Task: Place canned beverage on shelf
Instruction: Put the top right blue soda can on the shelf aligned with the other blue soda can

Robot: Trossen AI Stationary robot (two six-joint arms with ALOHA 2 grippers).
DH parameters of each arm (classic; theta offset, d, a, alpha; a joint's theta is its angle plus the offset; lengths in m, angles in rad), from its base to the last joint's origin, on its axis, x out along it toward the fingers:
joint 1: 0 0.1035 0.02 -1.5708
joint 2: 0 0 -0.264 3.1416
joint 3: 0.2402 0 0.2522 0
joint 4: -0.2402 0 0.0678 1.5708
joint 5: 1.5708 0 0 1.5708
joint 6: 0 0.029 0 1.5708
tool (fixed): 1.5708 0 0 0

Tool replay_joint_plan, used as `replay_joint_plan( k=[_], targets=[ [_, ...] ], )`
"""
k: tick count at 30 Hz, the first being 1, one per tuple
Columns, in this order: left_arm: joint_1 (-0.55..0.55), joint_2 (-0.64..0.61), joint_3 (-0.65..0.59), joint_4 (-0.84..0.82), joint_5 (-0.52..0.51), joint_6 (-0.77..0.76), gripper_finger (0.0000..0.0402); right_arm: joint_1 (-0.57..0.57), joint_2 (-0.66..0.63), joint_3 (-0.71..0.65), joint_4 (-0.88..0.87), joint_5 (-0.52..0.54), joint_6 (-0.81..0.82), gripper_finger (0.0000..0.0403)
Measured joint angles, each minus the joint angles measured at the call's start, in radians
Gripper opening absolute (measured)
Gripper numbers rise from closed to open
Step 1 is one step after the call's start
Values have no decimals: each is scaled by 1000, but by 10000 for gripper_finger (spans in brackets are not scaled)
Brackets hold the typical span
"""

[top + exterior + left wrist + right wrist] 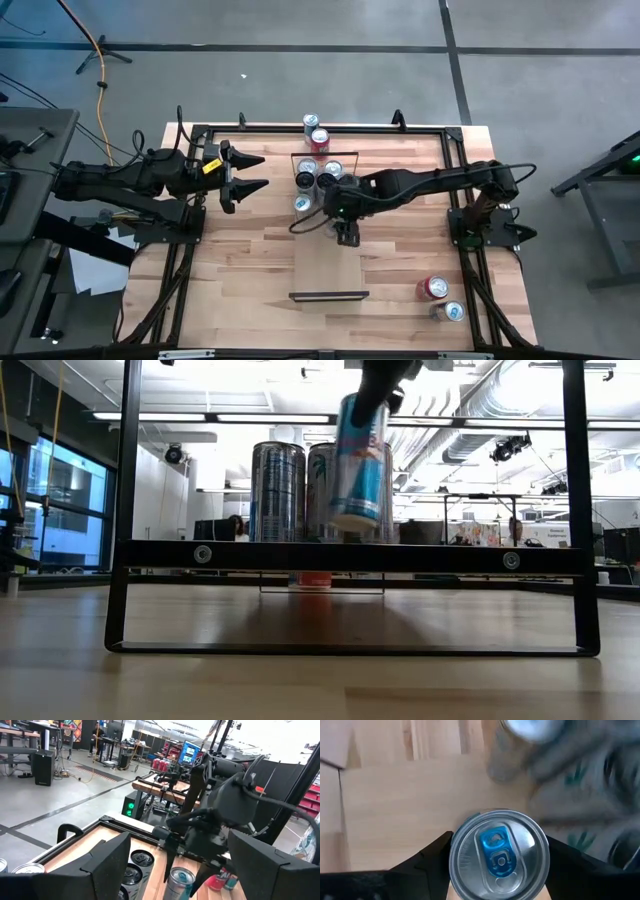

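The right tool [346,232] was over the shelf [328,268], clamped on a slim blue-and-silver can [360,460], and that can hung tilted in the air, clear of the plank! From the right wrist view the blue-tabbed lid [497,852] sat snug between both dark fingers [427,857]. Just beyond it, toward the shelf's far end, a cluster of cans [312,180] stood upright on the shelf. Two more cans [317,131] waited at the bench's far edge, and another pair [440,298] lay near the right front corner of the bench [230,260]. The left tool [252,172] hovered off to the left side, fingers spread wide and gripping nothing.
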Motion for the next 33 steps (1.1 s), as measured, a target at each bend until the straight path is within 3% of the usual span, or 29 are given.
replay_joint_plan(
  k=[4,8,33],
  targets=[
    [0,0,0,0,0,0,294,1,11,0,-32,-3,217,234],
    [0,0,0,0,0,0,294,3,11,0,-54,32,296,234],
    [0,0,0,-15,0,0,294,3,46,0,-55,72,191,249]
  ],
)
